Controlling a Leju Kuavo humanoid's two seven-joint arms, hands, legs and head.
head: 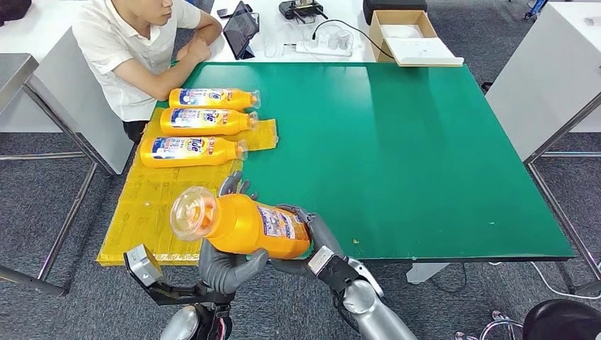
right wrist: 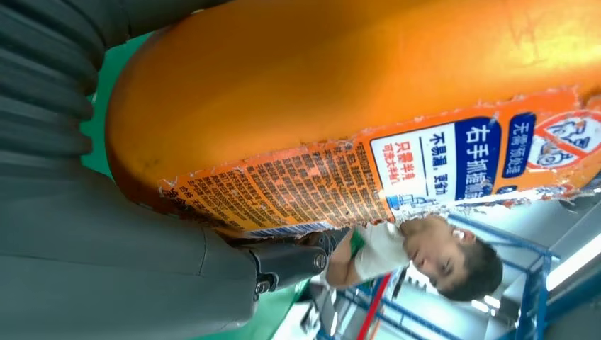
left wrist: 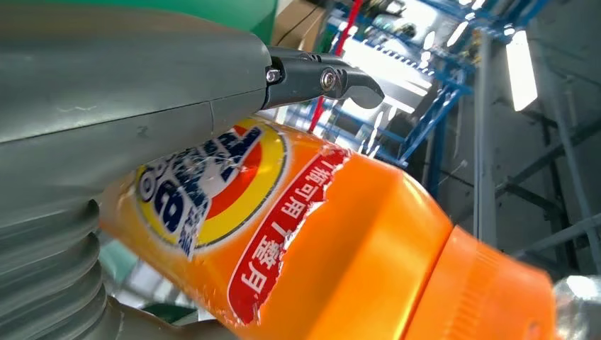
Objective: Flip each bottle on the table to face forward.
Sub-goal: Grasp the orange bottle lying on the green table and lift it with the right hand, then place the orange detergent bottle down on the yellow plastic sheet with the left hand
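An orange bottle [head: 241,224] with a clear cap is lifted above the table's near edge, cap pointing left. Both hands hold it: my left hand [head: 228,265] cups it from below, my right hand [head: 312,237] grips its base end. Its back label faces up in the head view. The left wrist view shows the bottle's [left wrist: 340,248] front logo label, the right wrist view the bottle's [right wrist: 340,120] small-print label. Three more orange bottles lie in a row on the yellow mat [head: 142,212], labels up: far [head: 212,98], middle [head: 207,121], near [head: 191,151].
The green table [head: 397,156] stretches right of the mat. A person [head: 138,42] in a white shirt sits at the far left corner, arm by the far bottle. A tablet [head: 237,30], cables and a cardboard box [head: 407,35] lie behind the table.
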